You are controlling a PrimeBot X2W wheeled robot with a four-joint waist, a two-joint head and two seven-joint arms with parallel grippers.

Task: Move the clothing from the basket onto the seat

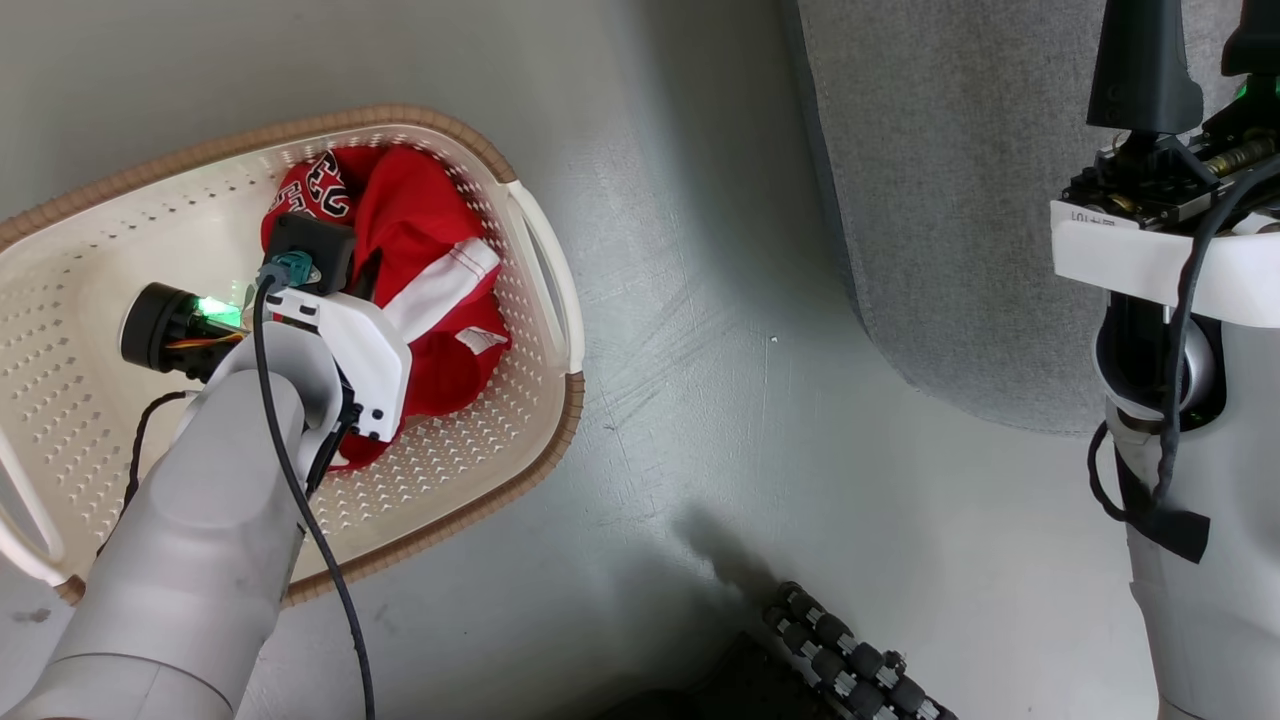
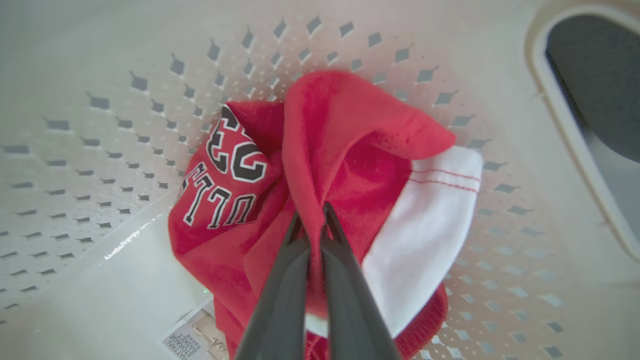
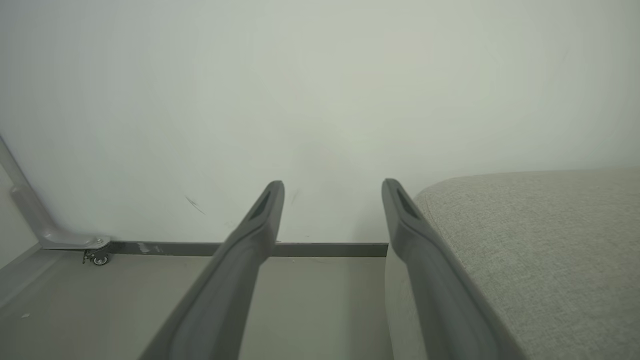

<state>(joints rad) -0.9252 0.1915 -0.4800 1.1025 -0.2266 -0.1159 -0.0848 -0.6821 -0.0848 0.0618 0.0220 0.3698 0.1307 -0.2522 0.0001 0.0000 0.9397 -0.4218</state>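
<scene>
Red clothing (image 1: 425, 235) with white trim and black-and-white lettering lies bunched in the cream perforated basket (image 1: 120, 250) on the floor at the left. My left arm reaches down into the basket. In the left wrist view my left gripper (image 2: 311, 216) is shut on a raised fold of the clothing (image 2: 345, 150), the red cloth pinched between its two dark fingers. The grey seat (image 1: 950, 200) is at the upper right. My right gripper (image 3: 332, 192) stands open in the air beside the seat (image 3: 540, 250), nothing between its fingers.
The basket's white side handle (image 1: 545, 270) faces the seat across bare grey floor (image 1: 720, 400). A label (image 2: 192, 340) lies on the basket floor beside the cloth. A white wall with a dark baseboard (image 3: 200, 247) and a castor (image 3: 100, 258) stand ahead of the right gripper. Black rollers (image 1: 850, 660) sit at the bottom.
</scene>
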